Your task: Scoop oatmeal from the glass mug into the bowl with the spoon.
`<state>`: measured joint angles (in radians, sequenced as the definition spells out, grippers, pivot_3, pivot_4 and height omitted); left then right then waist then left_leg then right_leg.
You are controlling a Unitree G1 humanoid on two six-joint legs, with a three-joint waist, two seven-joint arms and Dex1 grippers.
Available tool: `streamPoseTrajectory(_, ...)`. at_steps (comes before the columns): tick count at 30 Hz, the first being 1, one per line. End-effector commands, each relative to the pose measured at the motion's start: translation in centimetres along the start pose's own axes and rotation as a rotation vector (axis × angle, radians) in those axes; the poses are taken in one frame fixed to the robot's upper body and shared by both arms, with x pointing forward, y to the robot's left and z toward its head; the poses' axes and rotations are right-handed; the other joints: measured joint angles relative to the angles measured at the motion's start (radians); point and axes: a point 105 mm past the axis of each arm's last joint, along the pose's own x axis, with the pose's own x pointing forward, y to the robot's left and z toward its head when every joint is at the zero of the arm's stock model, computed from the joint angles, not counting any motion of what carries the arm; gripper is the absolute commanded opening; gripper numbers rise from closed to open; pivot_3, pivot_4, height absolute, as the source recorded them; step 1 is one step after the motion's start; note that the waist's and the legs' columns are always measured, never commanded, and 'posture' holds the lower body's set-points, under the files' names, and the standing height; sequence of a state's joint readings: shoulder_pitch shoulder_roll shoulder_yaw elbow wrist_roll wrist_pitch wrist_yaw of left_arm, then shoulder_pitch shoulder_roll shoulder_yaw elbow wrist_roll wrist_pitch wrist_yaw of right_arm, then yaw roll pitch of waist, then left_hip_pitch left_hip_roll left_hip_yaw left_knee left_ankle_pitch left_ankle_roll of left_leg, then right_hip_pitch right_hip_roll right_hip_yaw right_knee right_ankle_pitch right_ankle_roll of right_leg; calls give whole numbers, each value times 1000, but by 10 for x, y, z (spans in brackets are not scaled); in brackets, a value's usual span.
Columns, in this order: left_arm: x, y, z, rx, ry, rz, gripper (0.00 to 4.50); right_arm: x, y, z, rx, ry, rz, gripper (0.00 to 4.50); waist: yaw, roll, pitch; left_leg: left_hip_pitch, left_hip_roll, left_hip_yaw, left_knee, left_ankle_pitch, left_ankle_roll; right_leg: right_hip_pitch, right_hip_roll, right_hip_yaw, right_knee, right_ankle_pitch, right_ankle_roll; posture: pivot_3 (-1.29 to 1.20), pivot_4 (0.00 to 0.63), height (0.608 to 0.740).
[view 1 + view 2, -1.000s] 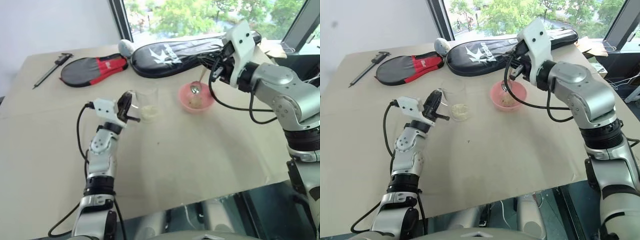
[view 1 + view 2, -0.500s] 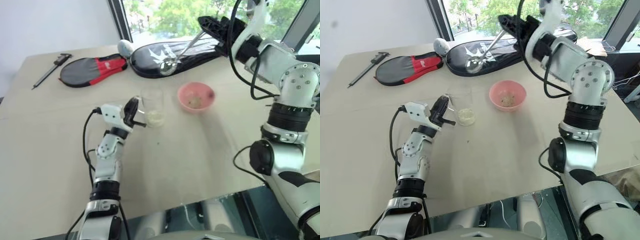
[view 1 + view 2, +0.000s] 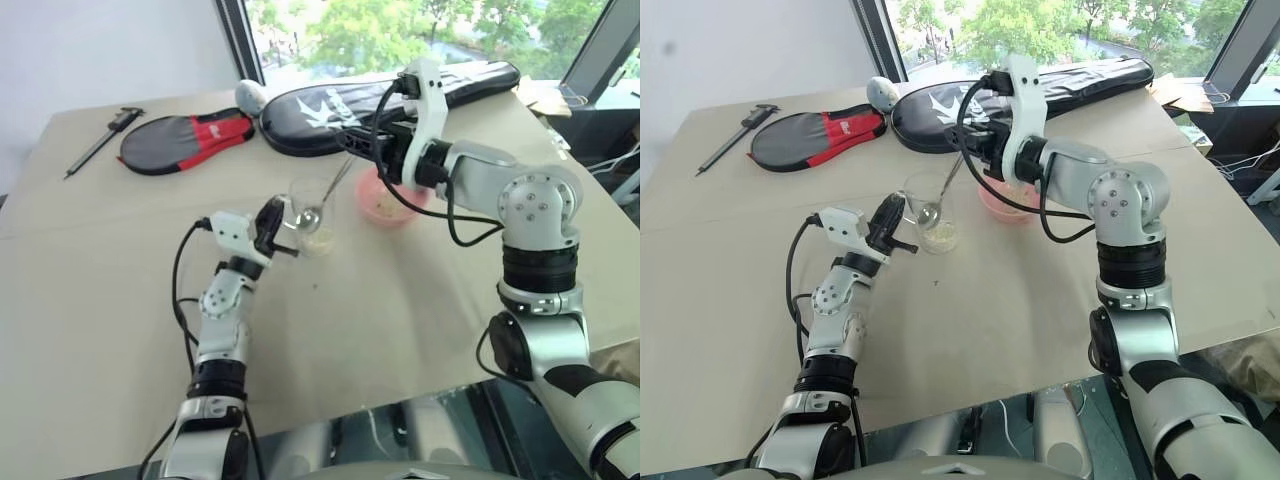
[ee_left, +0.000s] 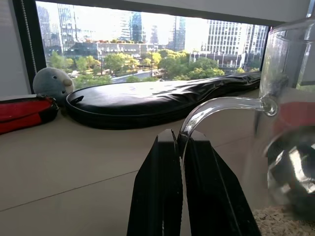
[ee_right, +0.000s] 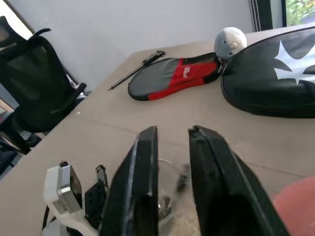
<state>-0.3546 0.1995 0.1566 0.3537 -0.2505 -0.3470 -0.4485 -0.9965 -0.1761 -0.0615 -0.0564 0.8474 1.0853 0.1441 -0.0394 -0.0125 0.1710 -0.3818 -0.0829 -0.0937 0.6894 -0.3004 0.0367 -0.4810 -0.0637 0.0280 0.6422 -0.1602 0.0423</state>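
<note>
Left gripper [image 4: 183,147] pinches the clear glass mug's [image 3: 312,213] curved handle.

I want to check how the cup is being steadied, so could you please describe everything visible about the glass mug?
The mug is clear, colourless glass with a thin curved handle. It stands upright on the tan table, beside the pink bowl. The left gripper is shut on the handle. A low layer of pale oatmeal lies at the bottom, and the spoon is inside the mug above it.
</note>
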Motion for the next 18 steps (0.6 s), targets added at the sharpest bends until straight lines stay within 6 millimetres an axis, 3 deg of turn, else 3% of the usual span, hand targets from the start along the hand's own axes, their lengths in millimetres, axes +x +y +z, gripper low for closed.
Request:
streamPoseTrajectory(1, 4, 3, 12, 9, -63, 20, 0, -2, 8, 26, -61, -120, 27, 2522, 0, 0, 0, 0, 0, 0, 0, 0, 0, 0, 0, 0, 0, 0, 0, 0, 150, 740)
streamPoseTrajectory(2, 4, 4, 11, 9, -62, 21, 0, -2, 7, 28, -70, -126, 20, 2922, 0, 0, 0, 0, 0, 0, 0, 0, 0, 0, 0, 0, 0, 0, 0, 0, 150, 740)
streamPoseTrajectory(18, -1, 4, 8, 2, -62, 3, 0, -4, -1, 33, -84, -166, -9, 2922, 0, 0, 0, 0, 0, 0, 0, 0, 0, 0, 0, 0, 0, 0, 0, 0, 150, 740)
